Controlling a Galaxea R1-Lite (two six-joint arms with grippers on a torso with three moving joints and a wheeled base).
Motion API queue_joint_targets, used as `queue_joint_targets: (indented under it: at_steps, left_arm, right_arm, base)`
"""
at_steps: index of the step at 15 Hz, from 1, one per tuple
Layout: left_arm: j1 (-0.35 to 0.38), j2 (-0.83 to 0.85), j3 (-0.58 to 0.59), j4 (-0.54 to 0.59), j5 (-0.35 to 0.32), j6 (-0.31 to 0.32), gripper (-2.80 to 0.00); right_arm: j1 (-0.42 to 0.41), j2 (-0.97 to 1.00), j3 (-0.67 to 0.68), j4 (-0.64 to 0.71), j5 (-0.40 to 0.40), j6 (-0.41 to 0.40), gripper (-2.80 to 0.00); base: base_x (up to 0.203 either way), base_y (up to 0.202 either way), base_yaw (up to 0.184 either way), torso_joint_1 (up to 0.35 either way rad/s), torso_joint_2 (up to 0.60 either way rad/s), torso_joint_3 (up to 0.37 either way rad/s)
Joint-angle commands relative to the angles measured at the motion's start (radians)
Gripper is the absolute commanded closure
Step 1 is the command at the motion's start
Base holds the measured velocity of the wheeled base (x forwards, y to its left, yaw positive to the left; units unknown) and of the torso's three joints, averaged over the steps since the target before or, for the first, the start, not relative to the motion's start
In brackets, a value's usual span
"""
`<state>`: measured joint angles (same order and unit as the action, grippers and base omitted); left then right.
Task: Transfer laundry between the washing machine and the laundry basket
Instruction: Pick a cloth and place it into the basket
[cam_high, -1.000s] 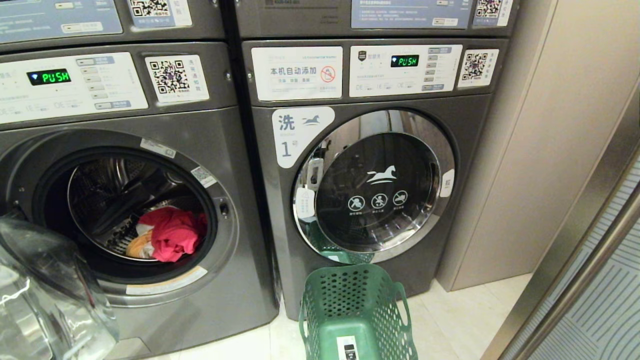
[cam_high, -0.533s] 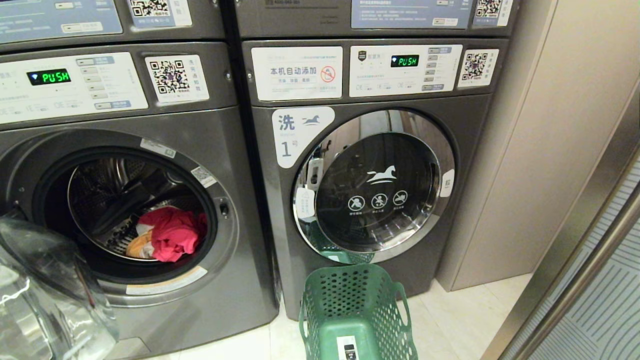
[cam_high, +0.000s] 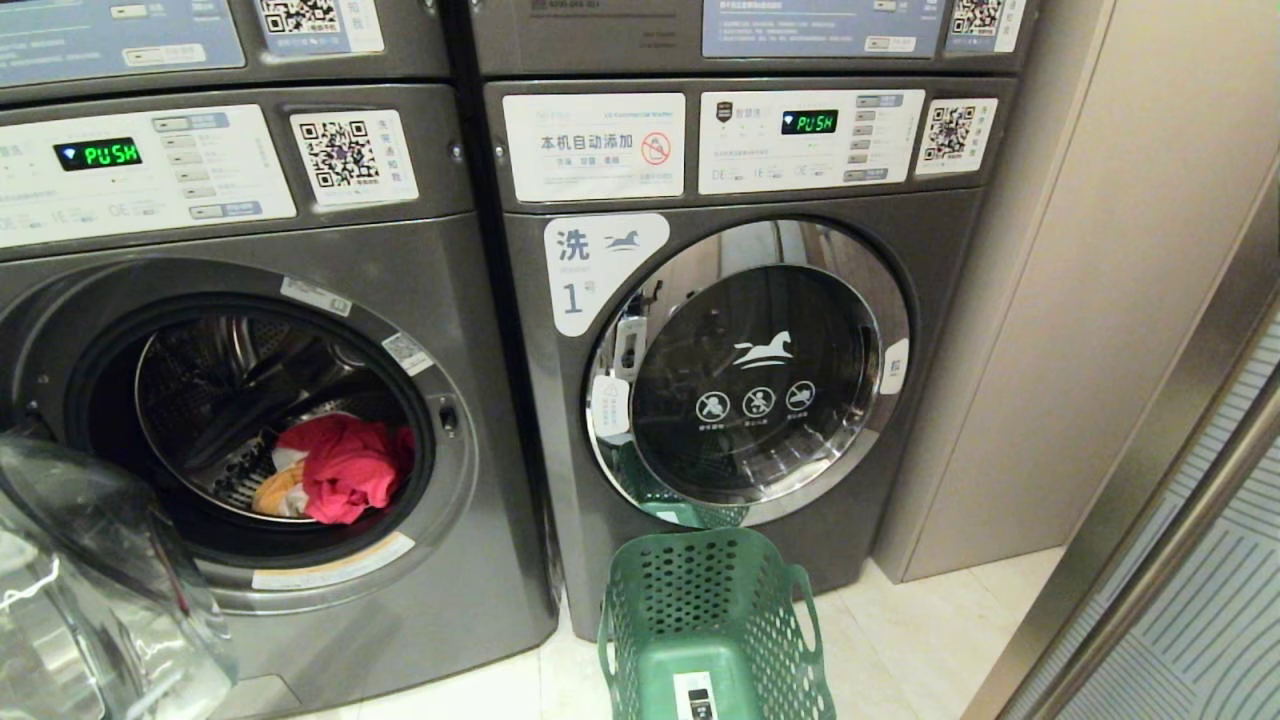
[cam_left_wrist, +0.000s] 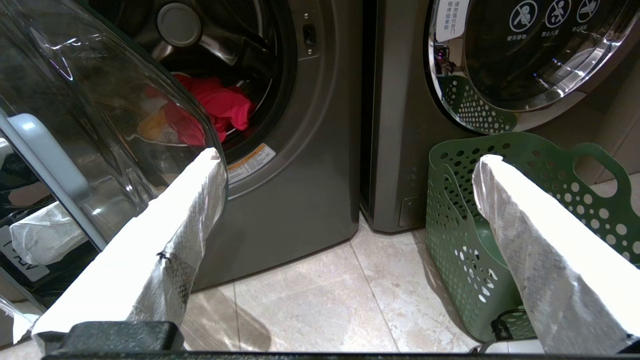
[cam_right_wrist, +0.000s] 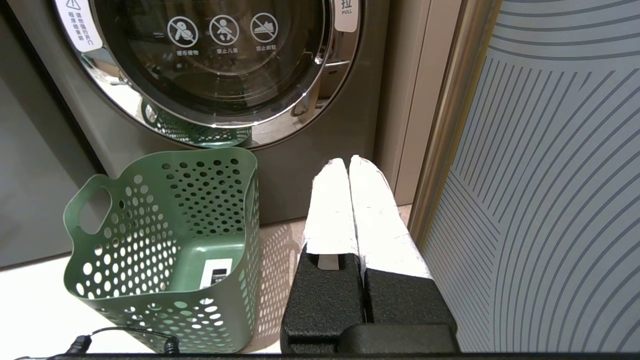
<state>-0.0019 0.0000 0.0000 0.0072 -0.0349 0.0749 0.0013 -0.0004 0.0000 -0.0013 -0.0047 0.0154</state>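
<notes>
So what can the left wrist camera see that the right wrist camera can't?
Only the left wrist view shows the open washing machine with the red laundry in its drum, its glass door swung out, and the left gripper, open.

Only the right wrist view shows the striped wall panel and the right gripper, shut and holding nothing.

Both show the green laundry basket, with no clothes visible inside, standing on the floor before the closed washing machine.
</notes>
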Motion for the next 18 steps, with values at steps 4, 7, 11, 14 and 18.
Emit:
queue_joint_targets:
  at_steps: [4, 7, 11, 14, 18]
  left_arm:
    - [0.0, 0.0, 0.0, 0.0, 0.001, 0.0, -2.8]
    - [-0.001, -0.002, 0.0, 0.0, 0.0, 0.0, -2.8]
    - [0.0, 0.0, 0.0, 0.0, 0.0, 0.0, -2.8]
    - [0.0, -0.001, 0.0, 0.0, 0.0, 0.0, -2.8]
    - [0.0, 0.0, 0.0, -0.001, 0.001, 0.0, -2.8]
  right_arm:
    - [0.0, 0.0, 0.0, 0.0, 0.0, 0.0, 0.0]
    - [0.0, 0.0, 0.0, 0.0, 0.0, 0.0, 0.0]
    - [0.0, 0.0, 0.0, 0.0, 0.0, 0.0, 0.0]
    - [0.0, 0.0, 0.0, 0.0, 0.0, 0.0, 0.0]
    - [0.0, 0.0, 0.0, 0.0, 0.0, 0.0, 0.0]
  base:
    - [0.0, 0.0, 0.0, 0.0, 0.0, 0.0]
    - [0.0, 0.0, 0.0, 0.0, 0.0, 0.0]
    - [0.0, 0.0, 0.0, 0.0, 0.0, 0.0]
    - [0.0, 0.0, 0.0, 0.0, 0.0, 0.0]
    - [0.0, 0.0, 0.0, 0.0, 0.0, 0.0]
